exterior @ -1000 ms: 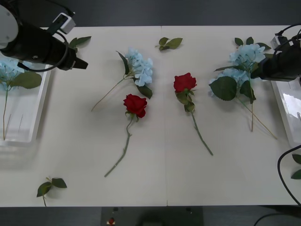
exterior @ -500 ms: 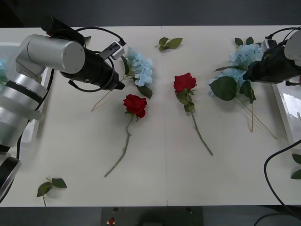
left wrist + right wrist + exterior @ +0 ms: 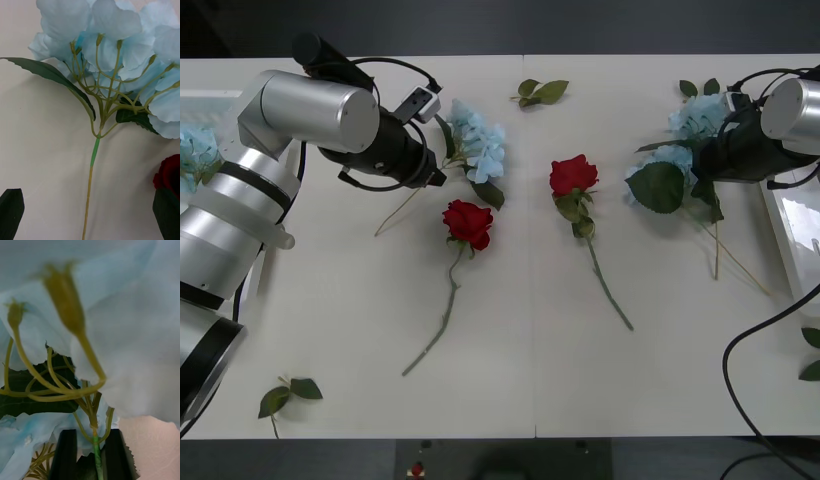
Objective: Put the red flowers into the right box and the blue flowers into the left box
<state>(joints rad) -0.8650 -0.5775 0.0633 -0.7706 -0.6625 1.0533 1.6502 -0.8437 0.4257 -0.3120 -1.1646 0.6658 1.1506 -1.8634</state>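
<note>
The blue flower [image 3: 478, 140] I am after with my left arm lies on the table just beyond the left-hand red rose [image 3: 468, 222], its fluffy head toward the far edge and its thin stem [image 3: 89, 183] trailing back toward me and to my left. My left gripper [image 3: 90, 213] hangs directly over that stem, just below the head, with its black fingers [image 3: 11, 210] spread wide, one to either side, so the stem's long axis runs straight down the middle of the gap; closing here should, I judge, catch it across its width. The rose's bloom sits right beside my other fingertip, so I would keep clear of it. The left box [image 3: 220, 100] is behind my elbow at the table's left edge, already holding one blue cluster. On the other side, my right gripper [image 3: 90, 453] is pressed in among the blue pair [image 3: 700, 135] near the right box [image 3: 792, 225], its fingers narrowed around a green stem, not yet pinching it. A second red rose [image 3: 572, 176] lies mid-table, between both arms.
</note>
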